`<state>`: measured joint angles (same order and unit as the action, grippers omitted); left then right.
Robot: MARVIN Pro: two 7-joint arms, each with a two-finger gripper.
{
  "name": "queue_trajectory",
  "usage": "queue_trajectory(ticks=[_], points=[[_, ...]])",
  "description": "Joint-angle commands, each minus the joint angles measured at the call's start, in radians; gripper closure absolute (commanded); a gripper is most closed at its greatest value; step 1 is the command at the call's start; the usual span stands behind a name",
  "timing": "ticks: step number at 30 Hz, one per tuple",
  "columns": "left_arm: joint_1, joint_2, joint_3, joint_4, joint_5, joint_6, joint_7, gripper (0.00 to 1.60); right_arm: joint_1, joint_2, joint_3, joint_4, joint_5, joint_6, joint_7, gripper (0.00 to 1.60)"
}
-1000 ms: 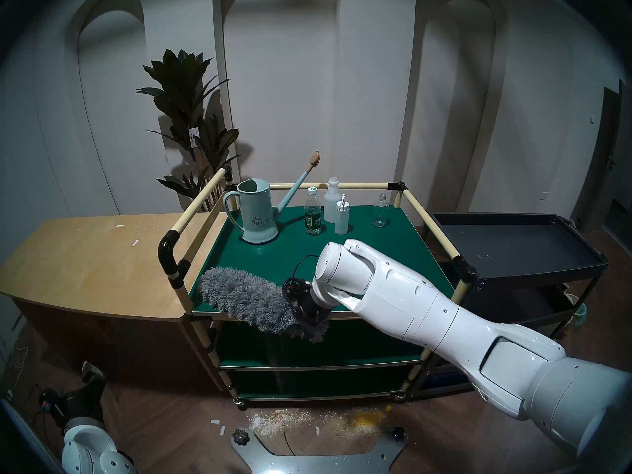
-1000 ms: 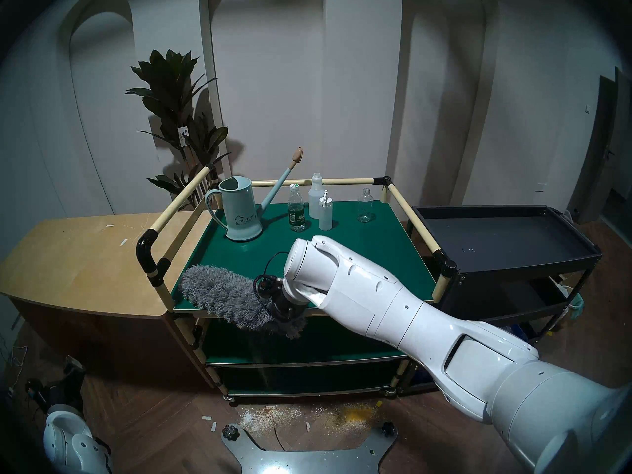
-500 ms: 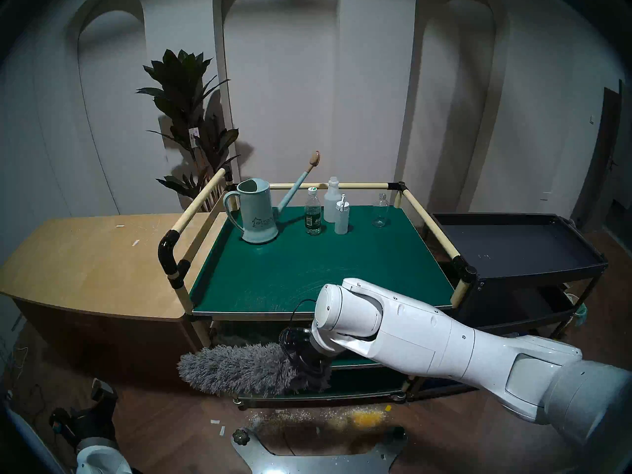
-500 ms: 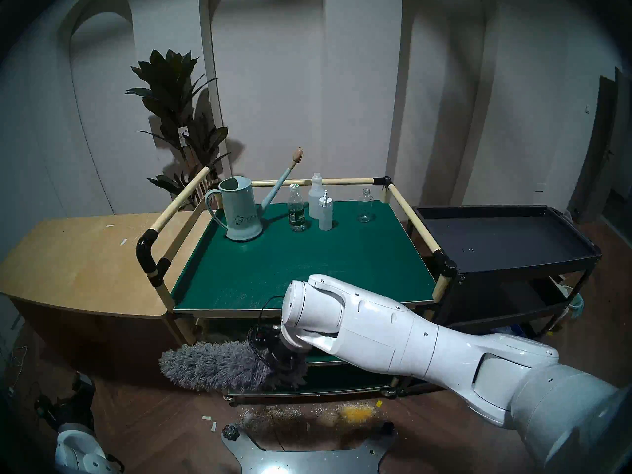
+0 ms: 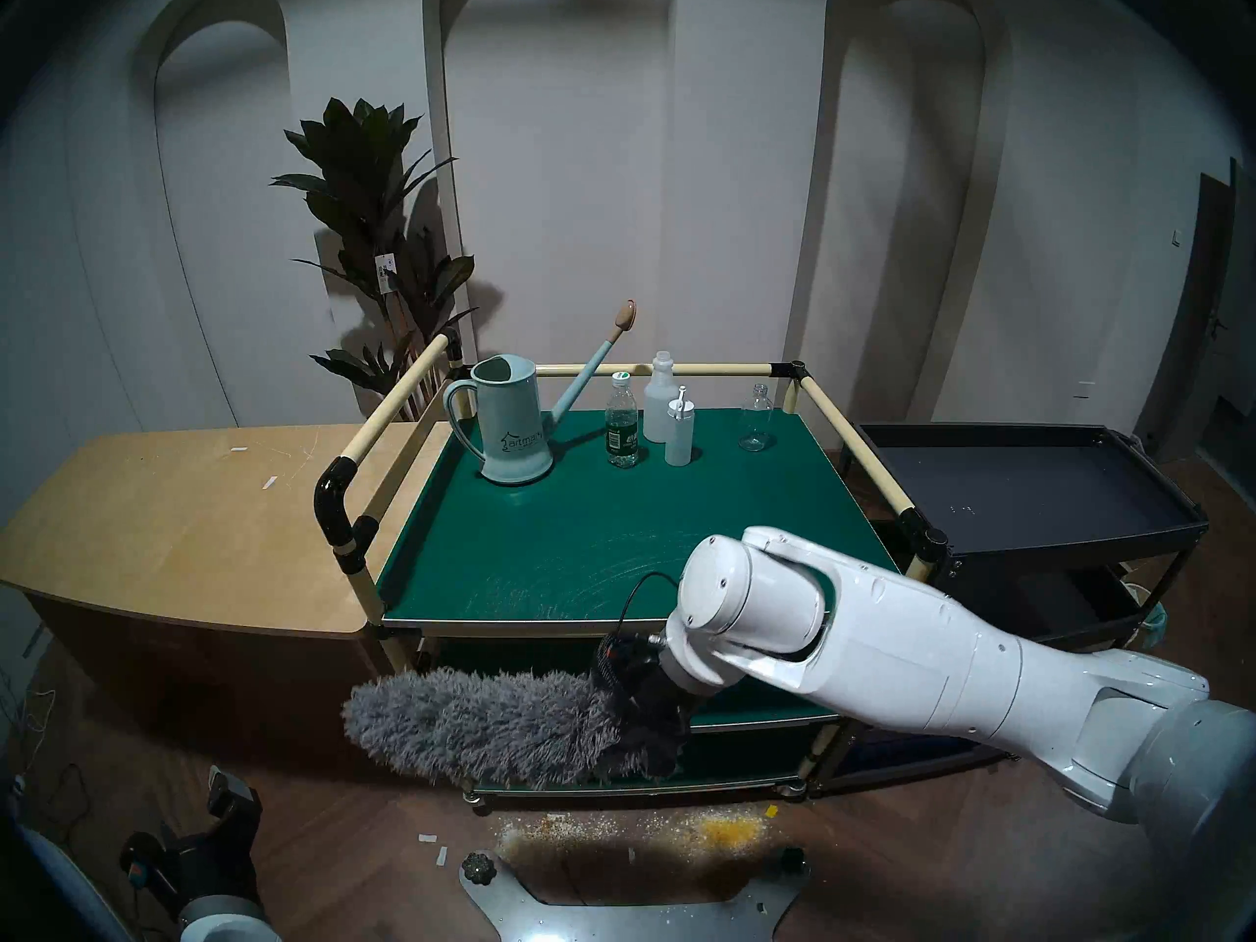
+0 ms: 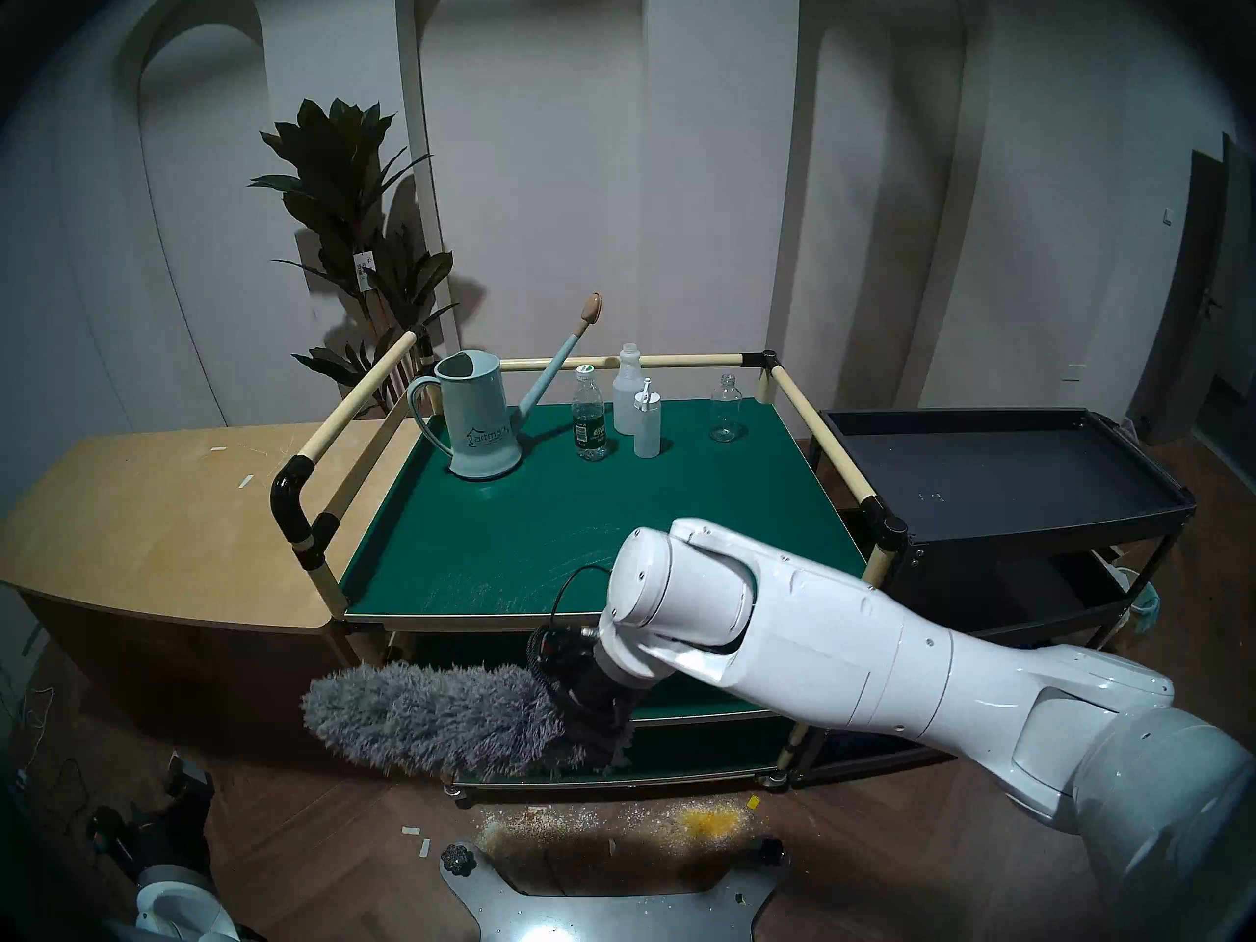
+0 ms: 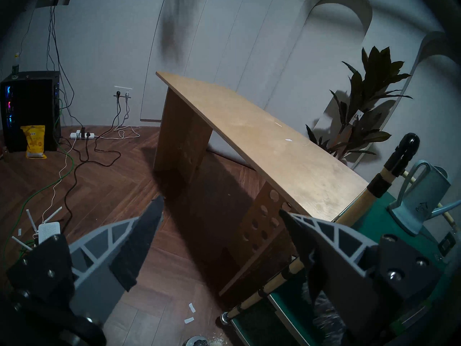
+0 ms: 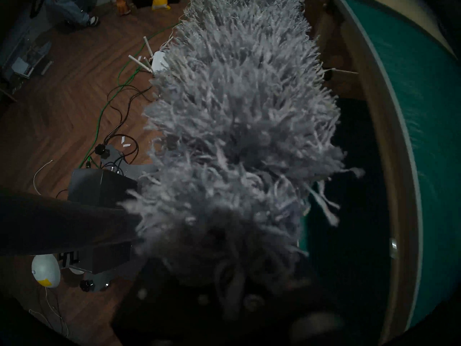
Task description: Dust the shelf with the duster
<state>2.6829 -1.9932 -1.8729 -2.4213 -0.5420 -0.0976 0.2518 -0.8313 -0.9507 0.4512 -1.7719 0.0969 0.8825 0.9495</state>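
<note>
The shelf (image 5: pixel 612 512) is a three-tier rack with dark green boards, cream rails and black joints. The grey fluffy duster (image 5: pixel 476 726) hangs level in front of the top board's front edge, head pointing left. It also shows in the head right view (image 6: pixel 435 720) and fills the right wrist view (image 8: pixel 237 100). My right gripper (image 5: pixel 646 706) is shut on its handle end, buried in the fluff. My left gripper (image 7: pixel 219 207) is open and empty, low at the left (image 5: pixel 217 791), apart from the shelf.
A pale blue watering can (image 5: pixel 513 431) and several bottles (image 5: pixel 622 420) stand at the back of the top board. A wooden counter (image 5: pixel 183 519) adjoins the shelf's left, a black tray cart (image 5: pixel 1019 485) its right. Crumbs (image 5: pixel 632 832) lie on the floor.
The duster went from the top board's front left corner out past the front edge at about the same height, then slightly right. My left gripper sank a little.
</note>
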Motion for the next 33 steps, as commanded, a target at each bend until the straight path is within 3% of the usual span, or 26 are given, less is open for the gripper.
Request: queue_trajectory(ticks=[1,6,11,12,13,17,20,21,24,26,33], points=[[-0.073,0.069,0.002,-0.022,0.047,-0.034,-0.053,0.00,0.041,0.111,0.144,0.033,0.034,0.050,-0.003,1.60],[-0.120,0.102,0.008,-0.022,0.064,-0.035,-0.076,0.00,0.036,0.152,0.202,0.069,0.047,0.077,-0.027,1.60],[-0.180,0.147,0.016,-0.022,0.088,-0.031,-0.105,0.00,0.027,0.233,0.275,0.095,0.073,0.077,-0.055,1.60],[-0.191,0.154,0.020,-0.022,0.091,-0.029,-0.111,0.00,0.025,0.221,0.293,0.112,0.075,0.077,-0.061,1.60],[-0.204,0.164,0.022,-0.022,0.096,-0.027,-0.116,0.00,0.022,0.255,0.306,0.110,0.083,0.077,-0.063,1.60],[-0.245,0.193,0.033,-0.022,0.110,-0.017,-0.135,0.00,0.011,0.285,0.362,0.142,0.100,0.077,-0.072,1.60],[-0.275,0.214,0.043,-0.022,0.120,-0.007,-0.148,0.00,0.000,0.340,0.399,0.156,0.116,0.077,-0.072,1.60],[-0.278,0.217,0.045,-0.022,0.121,-0.006,-0.150,0.00,-0.001,0.320,0.409,0.170,0.113,0.077,-0.074,1.60],[-0.318,0.247,0.057,-0.022,0.134,0.016,-0.166,0.00,-0.026,0.392,0.457,0.193,0.132,0.077,-0.074,1.60],[-0.324,0.251,0.059,-0.022,0.135,0.021,-0.168,0.00,-0.030,0.377,0.469,0.207,0.129,0.077,-0.077,1.60],[-0.395,0.298,0.065,-0.022,0.150,0.080,-0.187,0.00,-0.088,0.467,0.526,0.223,0.165,0.077,-0.068,1.60]])
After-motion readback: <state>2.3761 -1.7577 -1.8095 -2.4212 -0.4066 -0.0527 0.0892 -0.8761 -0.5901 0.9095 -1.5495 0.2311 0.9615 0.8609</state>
